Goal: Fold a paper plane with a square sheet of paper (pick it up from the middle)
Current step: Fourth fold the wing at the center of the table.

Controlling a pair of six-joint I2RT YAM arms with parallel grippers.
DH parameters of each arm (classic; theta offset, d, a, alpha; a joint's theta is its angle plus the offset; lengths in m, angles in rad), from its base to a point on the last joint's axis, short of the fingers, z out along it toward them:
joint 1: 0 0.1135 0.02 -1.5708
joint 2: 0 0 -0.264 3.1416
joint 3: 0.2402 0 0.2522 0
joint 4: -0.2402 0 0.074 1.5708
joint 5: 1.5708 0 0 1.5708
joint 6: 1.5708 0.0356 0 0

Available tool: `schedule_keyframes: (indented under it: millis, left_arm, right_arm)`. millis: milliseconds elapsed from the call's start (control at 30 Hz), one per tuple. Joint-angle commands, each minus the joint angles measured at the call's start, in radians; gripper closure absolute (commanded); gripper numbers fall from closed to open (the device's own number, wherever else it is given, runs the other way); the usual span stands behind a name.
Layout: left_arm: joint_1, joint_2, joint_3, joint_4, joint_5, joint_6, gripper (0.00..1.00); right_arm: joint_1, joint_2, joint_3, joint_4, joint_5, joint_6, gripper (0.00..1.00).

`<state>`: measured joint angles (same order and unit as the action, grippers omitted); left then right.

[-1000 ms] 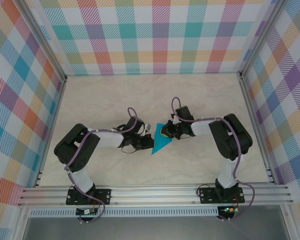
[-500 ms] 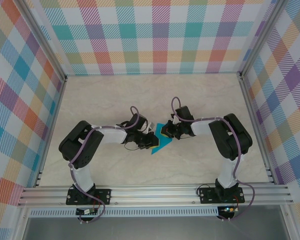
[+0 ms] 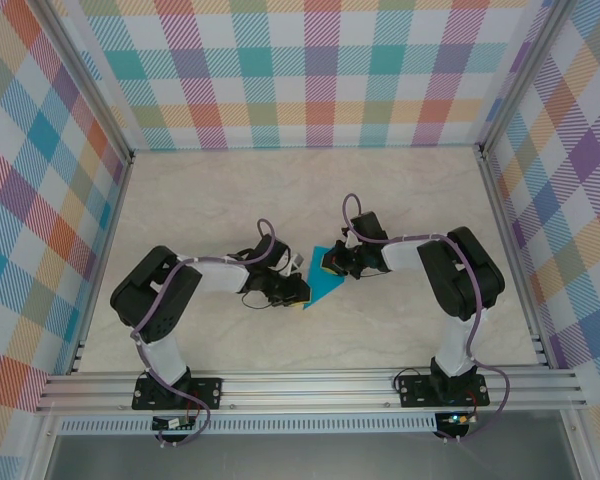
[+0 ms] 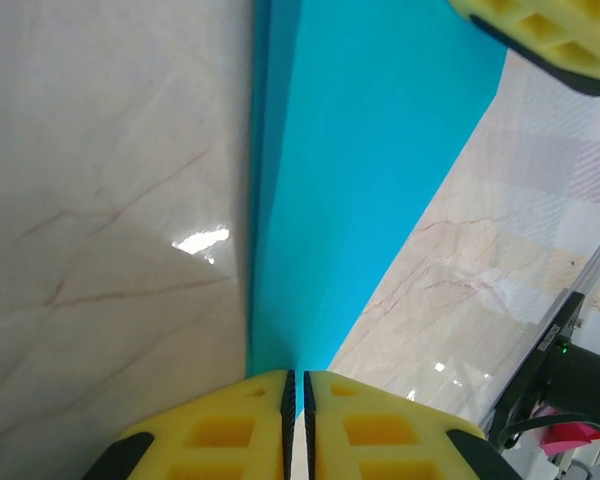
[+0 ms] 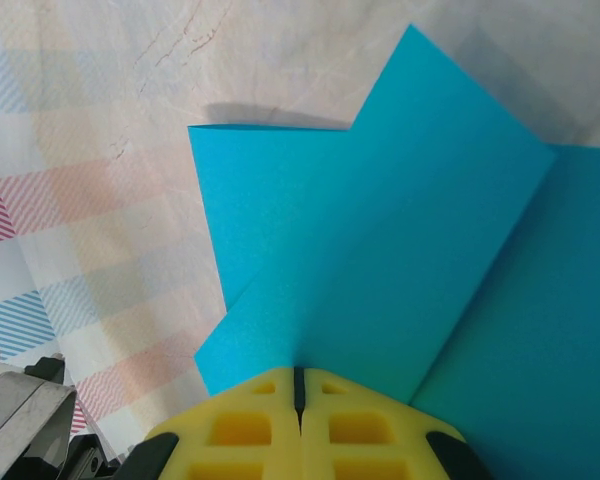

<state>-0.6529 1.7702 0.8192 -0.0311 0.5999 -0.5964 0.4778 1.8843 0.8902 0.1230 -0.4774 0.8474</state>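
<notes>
Folding is under way: the square sheet of paper lies partly creased near the middle of the table, between the two arms. It is not a plane yet. The right wrist view shows overlapping layers with one flap turned over the rest.

The right hand is closed, its yellow fingertips pinched on the sheet's right edge. The left hand has its fingertips all but together. A folded edge of the sheet runs under the left finger, and the hand rests over the near tip without gripping it.

I judge that a crease is being set or a flap is about to be carried over. The next move likely calls for one hand to anchor the sheet while the other draws its edge across squarely. The layers need to stay aligned so the thin paper does not skew or buckle.
</notes>
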Motion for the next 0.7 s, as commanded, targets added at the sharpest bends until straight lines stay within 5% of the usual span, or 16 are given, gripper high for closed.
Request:
schedule_keyframes:
  millis: [0, 667]
  left_arm:
    - [-0.005, -0.037, -0.014, -0.165, -0.035, 0.047, 0.86]
    - [-0.028, -0.039, 0.09, -0.118, 0.06, 0.028, 0.83]
  right_arm:
    - [0.004, 0.08, -0.019, -0.101, 0.091, -0.029, 0.96]
    - [0.004, 0.082, -0.017, -0.095, 0.084, -0.021, 0.95]
